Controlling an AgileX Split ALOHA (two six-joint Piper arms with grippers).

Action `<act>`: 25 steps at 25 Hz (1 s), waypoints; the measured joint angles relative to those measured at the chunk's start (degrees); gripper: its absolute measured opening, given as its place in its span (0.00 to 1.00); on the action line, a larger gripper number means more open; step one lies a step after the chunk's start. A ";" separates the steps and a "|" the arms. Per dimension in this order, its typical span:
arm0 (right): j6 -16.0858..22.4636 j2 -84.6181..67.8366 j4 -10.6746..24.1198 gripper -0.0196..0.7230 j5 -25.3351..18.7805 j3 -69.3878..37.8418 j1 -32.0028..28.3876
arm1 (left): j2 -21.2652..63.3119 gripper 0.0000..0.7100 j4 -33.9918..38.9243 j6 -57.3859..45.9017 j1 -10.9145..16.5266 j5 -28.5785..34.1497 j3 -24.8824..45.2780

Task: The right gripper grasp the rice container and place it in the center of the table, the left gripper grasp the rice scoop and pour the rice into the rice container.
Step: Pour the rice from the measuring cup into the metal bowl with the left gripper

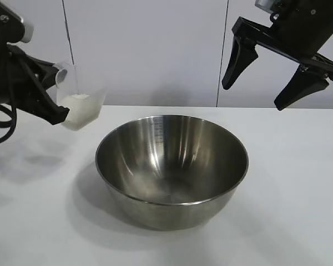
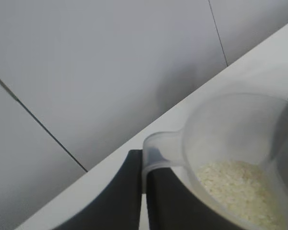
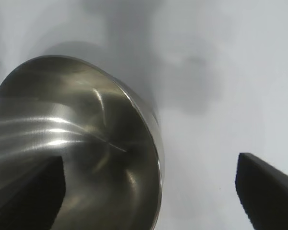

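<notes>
The rice container [image 1: 172, 169], a large shiny steel bowl, stands empty in the middle of the white table [image 1: 299, 210]; it also shows in the right wrist view [image 3: 81, 153]. My left gripper [image 1: 54, 94] is shut on the handle of the rice scoop [image 1: 80, 105], a clear plastic cup held in the air left of and above the bowl's rim. White rice [image 1: 77, 108] lies in the scoop, as the left wrist view [image 2: 240, 189] also shows, with the scoop [image 2: 230, 143] tilted. My right gripper [image 1: 254, 95] is open and empty, raised above the bowl's right side.
A pale panelled wall [image 1: 155, 50] stands behind the table's far edge. Bare tabletop lies to the right of the bowl [image 3: 221, 96] and in front of it.
</notes>
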State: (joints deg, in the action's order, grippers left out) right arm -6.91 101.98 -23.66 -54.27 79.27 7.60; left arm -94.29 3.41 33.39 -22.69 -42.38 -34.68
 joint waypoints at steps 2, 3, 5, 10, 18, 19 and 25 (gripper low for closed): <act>0.00 0.00 -0.05 0.92 0.00 0.00 0.00 | 0.42 0.02 0.00 6.28 -2.36 4.67 -2.36; 0.00 0.00 -0.05 0.92 0.00 0.00 0.00 | 0.42 0.02 0.07 8.65 -3.45 6.61 -3.58; 0.00 0.00 -0.05 0.92 0.00 0.00 0.00 | 0.42 0.02 0.07 13.43 -5.85 11.11 -5.35; -0.13 0.00 -0.05 0.92 0.00 0.00 0.00 | 0.09 0.02 0.13 24.29 -10.06 16.67 -9.61; -1.07 0.00 -0.05 0.92 -0.45 0.00 0.00 | -5.74 0.01 0.13 49.42 -14.79 16.45 -13.40; -1.21 0.00 0.00 0.92 -0.50 0.00 0.00 | -6.41 0.01 0.13 53.24 -14.86 15.14 -13.43; -1.96 0.00 0.06 0.92 -1.22 0.00 0.00 | -7.62 0.01 2.13 71.87 -14.97 10.89 -13.90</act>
State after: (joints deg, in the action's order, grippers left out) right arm -8.87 101.98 -23.60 -55.48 79.27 7.60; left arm -101.90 5.54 105.27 -37.66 -31.49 -48.58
